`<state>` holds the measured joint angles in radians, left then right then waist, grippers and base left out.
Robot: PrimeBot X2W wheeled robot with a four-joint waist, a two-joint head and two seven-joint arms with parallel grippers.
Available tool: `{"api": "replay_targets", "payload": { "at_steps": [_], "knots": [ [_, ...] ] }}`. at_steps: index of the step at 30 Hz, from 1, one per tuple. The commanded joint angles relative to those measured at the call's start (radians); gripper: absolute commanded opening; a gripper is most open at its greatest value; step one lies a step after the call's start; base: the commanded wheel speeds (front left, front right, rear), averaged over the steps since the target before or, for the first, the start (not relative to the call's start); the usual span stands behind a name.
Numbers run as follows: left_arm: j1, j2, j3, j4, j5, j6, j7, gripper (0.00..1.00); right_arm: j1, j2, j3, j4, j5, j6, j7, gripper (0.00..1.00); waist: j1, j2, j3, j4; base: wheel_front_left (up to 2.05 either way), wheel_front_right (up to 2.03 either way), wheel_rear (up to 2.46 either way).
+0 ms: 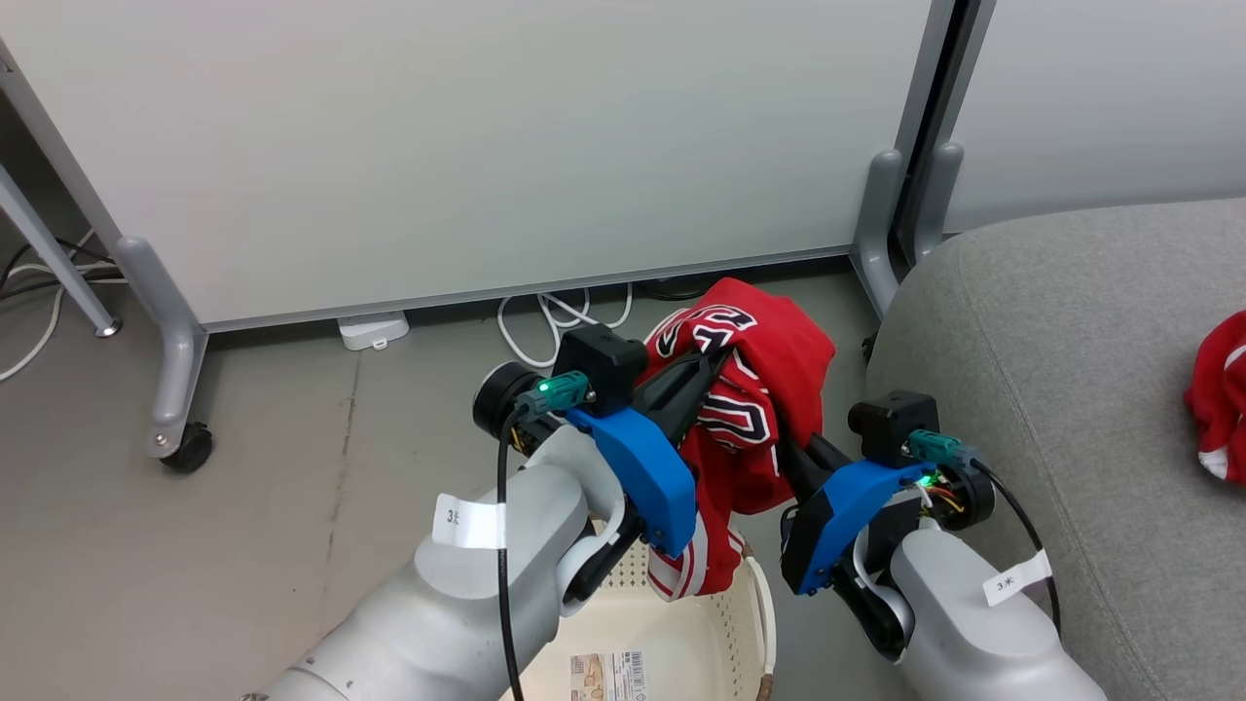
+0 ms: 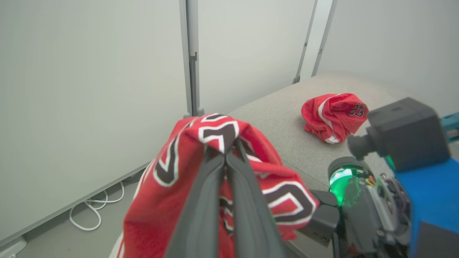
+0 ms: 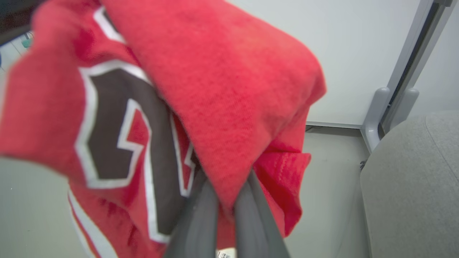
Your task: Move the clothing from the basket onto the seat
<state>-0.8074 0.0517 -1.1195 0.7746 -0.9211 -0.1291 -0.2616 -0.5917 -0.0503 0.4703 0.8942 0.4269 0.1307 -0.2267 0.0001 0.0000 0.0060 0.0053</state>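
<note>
Head view: the left gripper and right gripper bury their tips in a red jersey above the basket. A second garment is cut off on the right seat.
Left wrist view: fingers pinch the jersey, and the second garment shows whole.
Right wrist view: fingers clamp blurred jersey cloth.

A white panel fills the upper left, standing on grey legs with a black caster. White cables and a white plug box lie at its foot on the grey floor.
</note>
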Motion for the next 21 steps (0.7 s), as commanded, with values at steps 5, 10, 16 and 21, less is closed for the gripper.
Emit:
{"api": "replay_targets", "payload": {
  "at_steps": [5,10,16,21],
  "knots": [
    [0.000,0.000,0.016,0.003,0.016,-0.002,-0.005,0.38,-0.021,0.000,0.010,0.017,0.019,0.000,-0.012,0.00,-0.0001,0.0000,-0.001,-0.001,0.00,0.00,0.00],
    [0.011,0.001,0.035,0.007,0.040,-0.002,-0.005,1.00,-0.025,0.000,0.018,0.027,0.024,0.000,-0.022,0.00,-0.0001,0.0000,-0.001,-0.004,0.00,0.00,0.00],
    [0.023,0.000,0.056,0.009,0.053,-0.002,-0.005,1.00,-0.035,0.000,0.022,0.036,0.032,0.000,-0.029,0.00,-0.0001,0.0000,-0.002,-0.005,0.00,0.00,0.00],
    [0.058,0.008,0.117,-0.011,0.074,0.009,-0.005,1.00,-0.037,0.000,0.025,0.045,0.037,0.000,-0.034,0.00,-0.0001,0.0000,-0.001,-0.006,0.00,0.00,0.00]
  ]
}}
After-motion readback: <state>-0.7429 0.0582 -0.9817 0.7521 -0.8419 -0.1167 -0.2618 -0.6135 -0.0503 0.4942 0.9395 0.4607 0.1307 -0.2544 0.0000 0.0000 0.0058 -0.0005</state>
